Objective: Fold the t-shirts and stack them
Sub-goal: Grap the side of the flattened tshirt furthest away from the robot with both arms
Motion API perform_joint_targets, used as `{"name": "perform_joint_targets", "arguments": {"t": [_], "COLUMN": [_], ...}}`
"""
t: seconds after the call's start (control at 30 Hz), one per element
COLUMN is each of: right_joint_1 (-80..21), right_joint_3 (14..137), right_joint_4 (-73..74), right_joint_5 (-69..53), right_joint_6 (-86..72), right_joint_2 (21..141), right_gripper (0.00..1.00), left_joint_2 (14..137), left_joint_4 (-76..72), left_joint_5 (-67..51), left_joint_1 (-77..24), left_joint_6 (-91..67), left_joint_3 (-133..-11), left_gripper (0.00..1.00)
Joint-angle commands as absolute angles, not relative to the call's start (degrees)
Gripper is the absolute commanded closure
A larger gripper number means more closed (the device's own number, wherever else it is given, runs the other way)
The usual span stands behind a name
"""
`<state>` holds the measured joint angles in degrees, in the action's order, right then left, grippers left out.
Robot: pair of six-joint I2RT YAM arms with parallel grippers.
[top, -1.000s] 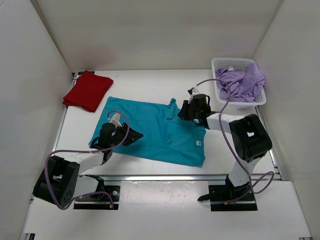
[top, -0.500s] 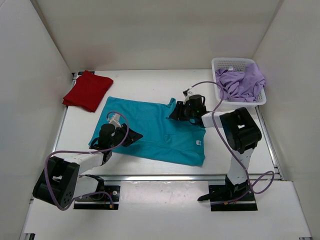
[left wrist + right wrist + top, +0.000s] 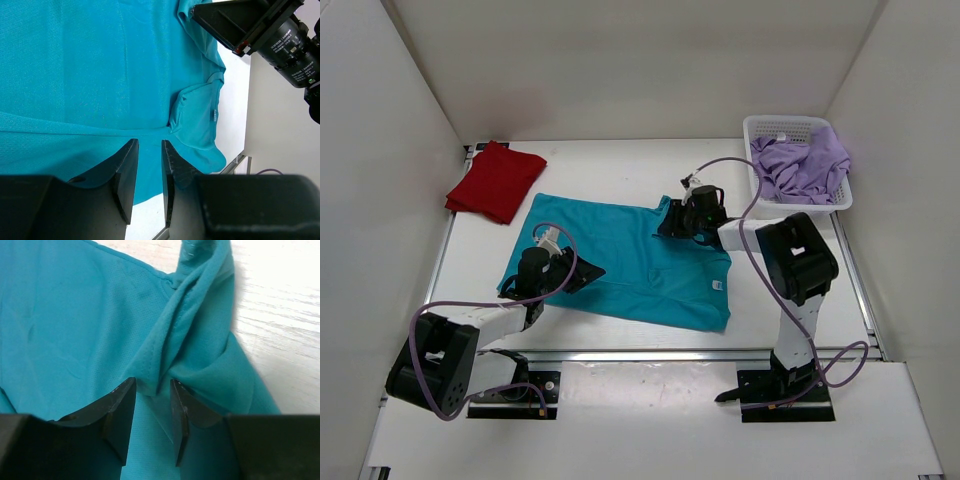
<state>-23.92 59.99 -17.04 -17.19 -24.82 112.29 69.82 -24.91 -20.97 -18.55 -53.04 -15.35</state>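
Observation:
A teal t-shirt (image 3: 620, 262) lies spread flat mid-table. The deep red t-shirt (image 3: 496, 181) sits folded at the back left. In the white basket is the lavender t-shirt (image 3: 806, 166), bunched up. My left gripper (image 3: 582, 272) rests low over the teal shirt's near left part. Its jaws (image 3: 150, 146) stand slightly apart, with flat cloth and the hem showing through the gap. My right gripper (image 3: 669, 221) is at the shirt's back edge. It (image 3: 153, 386) is open, and a raised ridge of teal cloth (image 3: 172, 352) runs between its fingertips.
The white mesh basket (image 3: 770, 127) stands at the back right corner. White walls close in the table (image 3: 610, 165) on three sides. A metal rail (image 3: 650, 355) runs along the near edge. The right arm's wrist camera (image 3: 285, 37) shows in the left wrist view.
My right gripper moved left and down onto the teal shirt at its back edge, and its jaws opened. The left arm has not moved.

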Motion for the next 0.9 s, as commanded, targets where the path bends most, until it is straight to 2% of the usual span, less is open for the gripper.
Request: {"name": "perform_joint_targets", "arguments": {"t": [0.0, 0.27, 0.5, 0.57, 0.7, 0.8, 0.87], "right_joint_1": [-24.2, -24.3, -22.9, -22.1, -18.7, -15.0, -11.9], "right_joint_3": [61.9, 62.6, 60.6, 60.5, 64.1, 71.9, 81.2], "right_joint_4": [-16.7, -18.8, -20.8, -20.6, -13.6, -4.6, 4.7], "right_joint_5": [-16.7, -21.3, -22.1, -22.3, -22.2, -23.4, -25.4], "right_joint_6": [-23.9, -26.5, -27.8, -27.8, -24.2, -20.0, -16.3], "right_joint_2": [112.8, 115.0, 112.6, 111.5, 109.1, 110.6, 113.8], "right_gripper": [0.68, 0.68, 0.94, 0.97, 1.00, 1.00, 1.00], "left_joint_2": [69.7, 69.5, 69.8, 69.7, 69.9, 71.0, 72.3], "left_joint_4": [-26.1, -25.8, -25.2, -24.5, -23.6, -23.6, -22.6], "left_joint_5": [-21.6, -21.4, -21.4, -21.1, -20.9, -20.5, -20.3], "left_joint_1": [-18.3, -17.9, -17.0, -16.5, -15.5, -13.5, -11.6], "left_joint_6": [-52.8, -52.5, -52.2, -52.0, -51.4, -52.3, -51.9], "left_joint_3": [-15.2, -15.4, -17.0, -17.8, -20.0, -22.3, -24.8], "left_gripper": [0.63, 0.64, 0.64, 0.64, 0.64, 0.64, 0.64]}}
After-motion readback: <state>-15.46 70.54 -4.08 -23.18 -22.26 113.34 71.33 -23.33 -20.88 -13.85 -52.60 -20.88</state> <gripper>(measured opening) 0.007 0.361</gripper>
